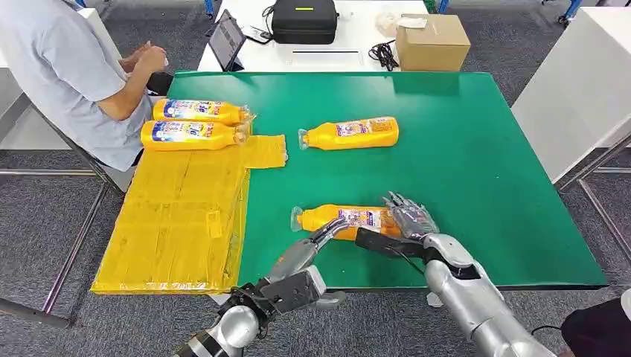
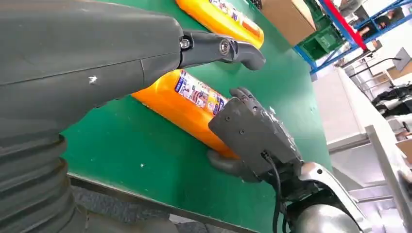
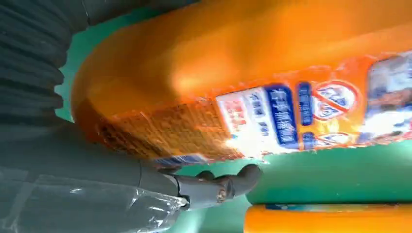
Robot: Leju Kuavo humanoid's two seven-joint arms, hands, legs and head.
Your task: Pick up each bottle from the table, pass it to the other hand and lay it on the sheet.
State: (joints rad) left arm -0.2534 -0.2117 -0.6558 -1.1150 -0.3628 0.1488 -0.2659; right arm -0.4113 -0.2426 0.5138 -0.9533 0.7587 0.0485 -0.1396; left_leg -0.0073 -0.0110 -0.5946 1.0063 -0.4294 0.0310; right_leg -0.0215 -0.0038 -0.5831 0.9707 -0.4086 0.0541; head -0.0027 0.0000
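Green table [image 1: 476, 171] takes most of the rm, w/ a yellow sheet [image 1: 178, 216] over its left part, hanging off the front-left edge. White desk [image 1: 350, 44] behind it carries a black case [image 1: 303, 21], cardboard box [image 1: 431, 42] and a tablet [image 1: 225, 39]. Person in a grey shirt [image 1: 67, 74] sits at the far-left corner, hands together.

Four orange bottles, all lying flat. Two [image 1: 195, 123] sit side by side at the sheet's far end, caps pointing right. Third bottle [image 1: 350, 134] is mid-table, off the sheet, cap pointing left. Near bottle [image 1: 342, 219] lies close to the front edge, cap pointing left, btwn both hands.

Right hand [image 1: 405, 223] is wrapped on the near bottle's base end: fingers over the top, thumb under the near side, bottle resting on the table. Right wrist cam shows the label [image 3: 291, 116] close up, fingers below it.

Left hand [image 1: 316, 242] is over the near bottle's middle, fingers stretched toward it, apart, nothing held; contact w/ the bottle can't tell.
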